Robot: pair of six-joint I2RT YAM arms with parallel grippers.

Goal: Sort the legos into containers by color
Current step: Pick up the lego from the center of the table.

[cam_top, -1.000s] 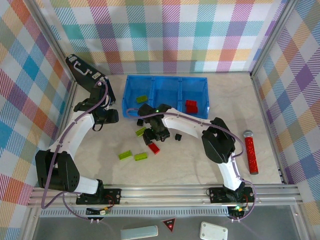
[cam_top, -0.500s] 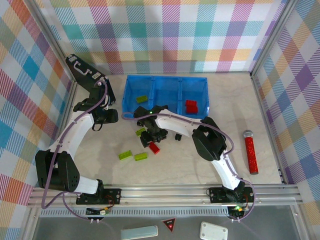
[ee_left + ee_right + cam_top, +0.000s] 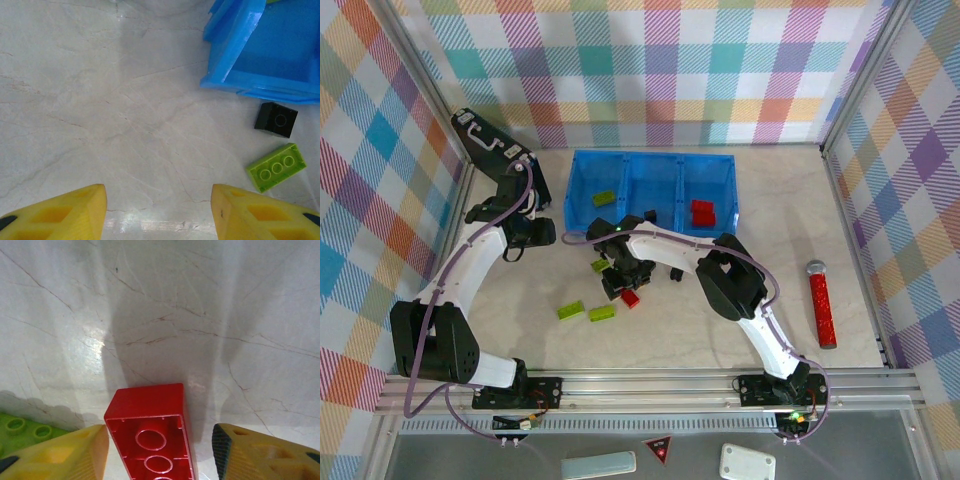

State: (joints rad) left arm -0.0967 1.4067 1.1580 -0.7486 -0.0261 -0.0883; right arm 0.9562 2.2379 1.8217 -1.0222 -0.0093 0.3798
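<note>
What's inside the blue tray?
A green brick on the left, a red brick on the right, a small black piece in the middle. The right arm covers the front part.

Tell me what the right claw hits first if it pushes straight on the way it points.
The red brick, lying hollow-side-up between the fingers of the right claw, probably; the table lies right under it, though depth is unclear.

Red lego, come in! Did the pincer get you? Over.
Right pincer open, astride red lego, not gripped yet. Left pincer open, empty. Green lego close beside the red one.
</note>
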